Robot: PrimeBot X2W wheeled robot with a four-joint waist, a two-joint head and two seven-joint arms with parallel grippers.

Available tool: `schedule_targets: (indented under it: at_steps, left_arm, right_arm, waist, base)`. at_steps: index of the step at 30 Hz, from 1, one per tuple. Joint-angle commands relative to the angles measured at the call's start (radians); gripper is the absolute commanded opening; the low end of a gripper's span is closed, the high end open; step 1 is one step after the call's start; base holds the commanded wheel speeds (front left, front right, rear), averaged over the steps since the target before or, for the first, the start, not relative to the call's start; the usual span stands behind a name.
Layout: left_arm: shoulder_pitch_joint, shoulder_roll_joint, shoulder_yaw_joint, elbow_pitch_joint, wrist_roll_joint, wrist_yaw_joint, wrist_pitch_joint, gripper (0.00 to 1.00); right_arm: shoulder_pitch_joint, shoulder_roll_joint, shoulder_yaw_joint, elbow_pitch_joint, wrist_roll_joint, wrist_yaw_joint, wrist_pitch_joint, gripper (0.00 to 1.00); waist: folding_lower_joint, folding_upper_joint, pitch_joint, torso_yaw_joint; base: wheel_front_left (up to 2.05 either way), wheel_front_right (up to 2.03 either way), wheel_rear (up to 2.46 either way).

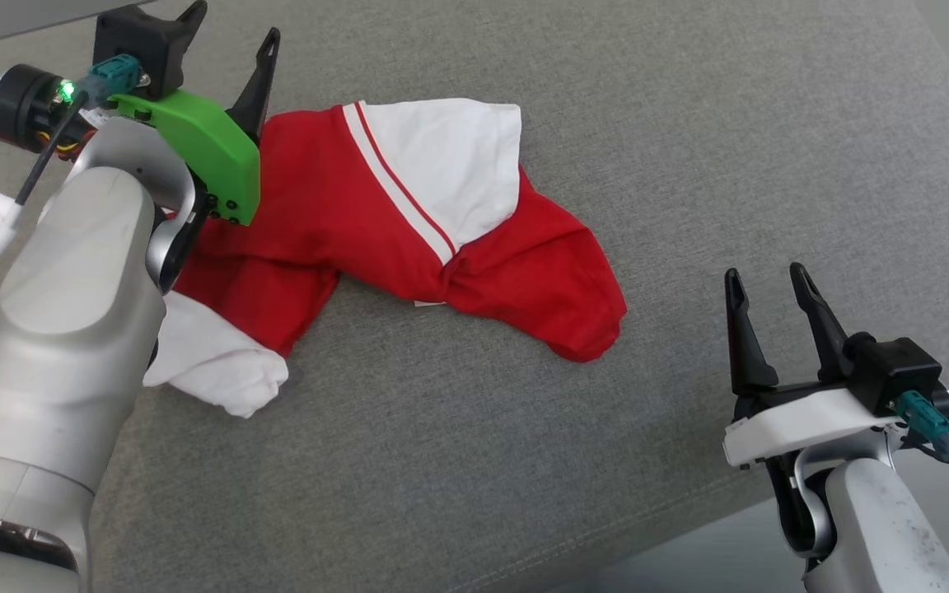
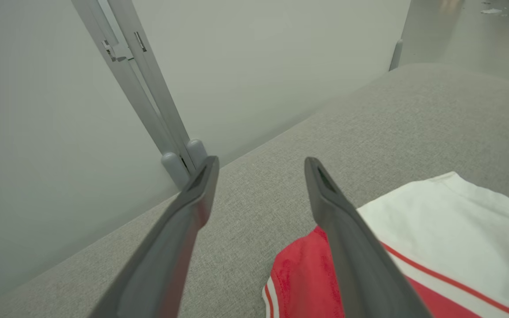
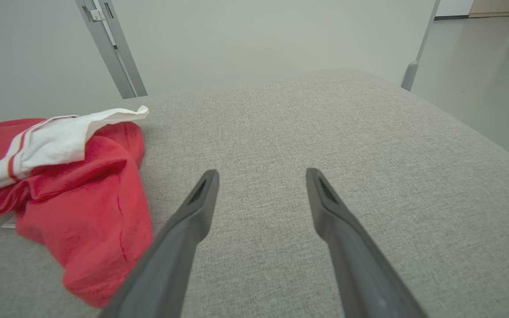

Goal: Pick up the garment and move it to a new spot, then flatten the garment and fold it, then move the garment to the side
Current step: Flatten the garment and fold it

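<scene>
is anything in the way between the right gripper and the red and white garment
Nothing visible does. The right gripper is open, off to the right of the garment, and between them there is just bare grey cushion. The garment's red end is the part nearest the gripper.

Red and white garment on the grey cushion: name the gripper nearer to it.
Left. The left gripper hangs at the left edge of the red and white garment; the right gripper stands apart beyond its right end, over the grey cushion.
</scene>
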Motion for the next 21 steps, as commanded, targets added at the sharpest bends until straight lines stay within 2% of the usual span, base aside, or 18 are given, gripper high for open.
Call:
schedule_targets:
  at_steps: [1, 8, 16, 17, 18, 21]
  left_arm:
    - [-0.024, -0.002, -0.019, 0.03, -0.016, 0.001, 0.009, 1.0]
    - [-0.072, -0.01, -0.13, 0.202, -0.091, 0.001, 0.08, 1.0]
    - [-0.071, -0.024, -0.199, 0.323, -0.153, 0.001, 0.148, 1.0]
    - [-0.068, -0.028, -0.209, 0.328, -0.16, 0.001, 0.151, 0.85]
    - [-0.065, -0.032, -0.218, 0.326, -0.166, 0.001, 0.149, 0.02]
    - [-0.08, -0.038, -0.239, 0.308, -0.19, 0.001, 0.104, 0.0]
  right_arm:
    - [-0.02, 0.0, 0.001, 0.001, 0.004, 0.0, -0.007, 1.0]
    - [-0.042, 0.0, 0.002, -0.001, 0.0, 0.0, -0.007, 1.0]
    - [-0.042, 0.0, 0.0, -0.01, 0.004, 0.0, -0.008, 1.0]
    - [-0.044, 0.0, 0.0, -0.012, 0.003, 0.0, -0.008, 1.0]
    - [-0.044, 0.0, -0.002, -0.013, 0.002, 0.0, -0.008, 1.0]
    - [-0.035, 0.0, -0.014, -0.02, -0.007, 0.0, -0.008, 1.0]
  waist:
    - [0.0, -0.0001, 0.056, -0.048]
    - [0.0, -0.0001, 0.084, -0.069]
    - [0.0, -0.0001, 0.091, -0.08]
    - [0.0, -0.0001, 0.091, -0.079]
    - [0.0, -0.0001, 0.091, -0.078]
    - [0.0, -0.0001, 0.086, -0.06]
  base:
    - [0.0, 0.0, 0.0]
    - [0.0, 0.0, 0.0]
    - [0.0, 0.0, 0.0]
    - [0.0, 0.0, 0.0]
    - [0.0, 0.0, 0.0]
    - [0.0, 0.0, 0.0]
